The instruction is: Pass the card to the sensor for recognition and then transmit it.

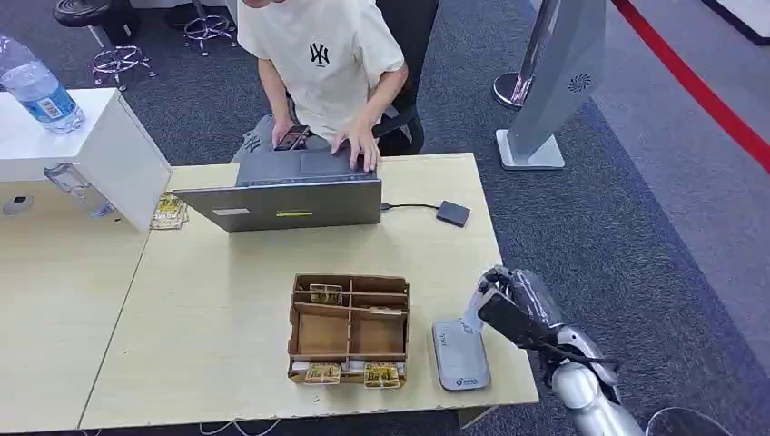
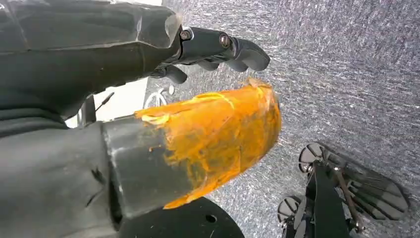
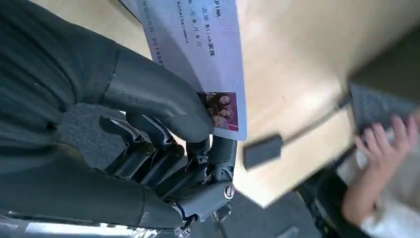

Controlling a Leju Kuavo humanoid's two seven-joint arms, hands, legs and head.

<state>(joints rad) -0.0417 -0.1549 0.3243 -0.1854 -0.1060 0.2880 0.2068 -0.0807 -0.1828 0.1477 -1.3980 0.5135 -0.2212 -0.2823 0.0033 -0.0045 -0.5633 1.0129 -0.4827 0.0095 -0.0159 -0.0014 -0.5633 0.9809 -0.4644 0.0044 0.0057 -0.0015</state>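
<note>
1. Far left, on a white box (image 1: 109,145), a water bottle (image 1: 36,91) stands upright beside the light wooden table (image 1: 209,345).
2. Off the table, the left hand (image 2: 198,124) hangs over grey carpet; its thumb is wrapped in orange tape, its dark fingers (image 2: 233,49) curl loosely, and nothing is in it.
3. Along the far edge, a person (image 1: 318,54) in a pale shirt rests a hand on an open grey laptop (image 1: 291,195), whose cable runs right to a small dark box (image 1: 453,213).
4. Near the table's middle sits a brown cardboard tray (image 1: 350,329) split into compartments, with small yellowish packets in its far and near slots.
5. Just right of the tray, the grey sensor (image 1: 459,354) lies flat by the near right corner.
6. Right of that, the right hand (image 1: 508,304) is over the table's right edge, just beside the sensor. It pinches the card (image 3: 208,64) between thumb and fingers; the card is pale blue with printed text and a small photo.
</note>
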